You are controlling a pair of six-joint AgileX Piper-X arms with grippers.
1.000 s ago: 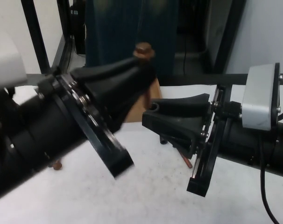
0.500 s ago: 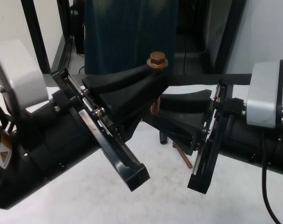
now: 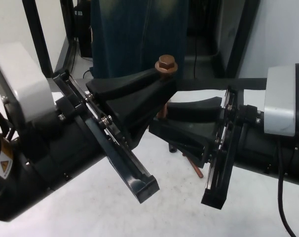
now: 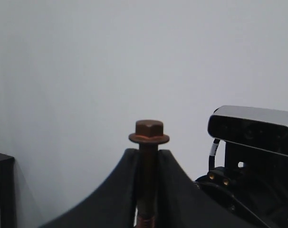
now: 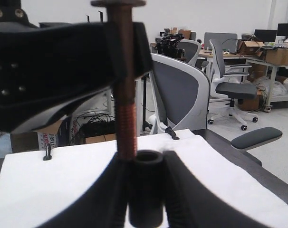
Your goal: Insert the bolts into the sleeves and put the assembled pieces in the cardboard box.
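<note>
White sheeting covers the bench [image 3: 164,212]; office chairs [image 5: 179,95] stand in the room beyond.

Item 1: the left gripper [image 3: 164,83] comes in from 8 o'clock in the high view. Its 2 fingers are closed to a narrow gap and clamp a copper-coloured bolt [image 4: 148,137] by the shank. The bolt is upright, its hex head at 12 o'clock above the fingertips.

Item 2: the right gripper [image 5: 145,190] comes in from 3 o'clock in the high view. Its fingers are closed against a black sleeve [image 5: 145,187], held upright with the bore facing 12 o'clock.

Item 3: the threaded end of the bolt hangs at the sleeve's rim, slightly to one side of the bore. Contact cannot be confirmed.

Item 4: a loose bolt [image 3: 194,165] lies flat on the bench at 5 o'clock from the right fingertips, with a small dark piece [image 3: 172,146] just beside it.
</note>
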